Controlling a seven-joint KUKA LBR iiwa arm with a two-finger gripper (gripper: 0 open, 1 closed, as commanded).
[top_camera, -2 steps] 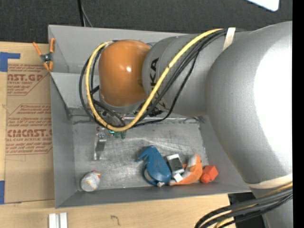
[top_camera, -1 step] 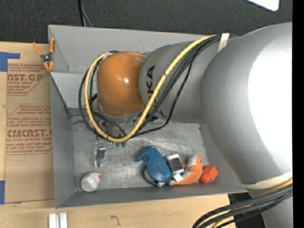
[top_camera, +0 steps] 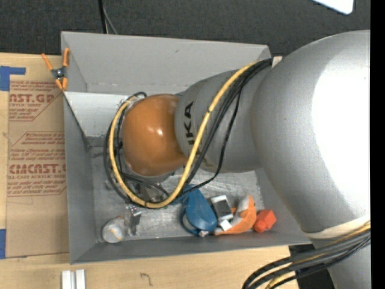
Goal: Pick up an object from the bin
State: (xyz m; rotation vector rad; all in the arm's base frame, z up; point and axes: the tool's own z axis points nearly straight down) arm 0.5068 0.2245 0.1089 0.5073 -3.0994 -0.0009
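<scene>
My gripper (top_camera: 132,217) reaches down under the orange wrist cover into the bin's front left part. Just left of and below it, in the front left corner, lies a small round clear-grey thing (top_camera: 112,231), close to the gripper; whether they touch I cannot tell. To the right, along the front wall, rests a blue rounded thing (top_camera: 198,213). A small white and black piece (top_camera: 220,206) lies against it.
Further right along the front wall lie an orange curved thing (top_camera: 241,220) and a red-orange block (top_camera: 265,220). The arm and its cables hide the middle and back of the bin floor. The bin's left wall stands close to the gripper.
</scene>
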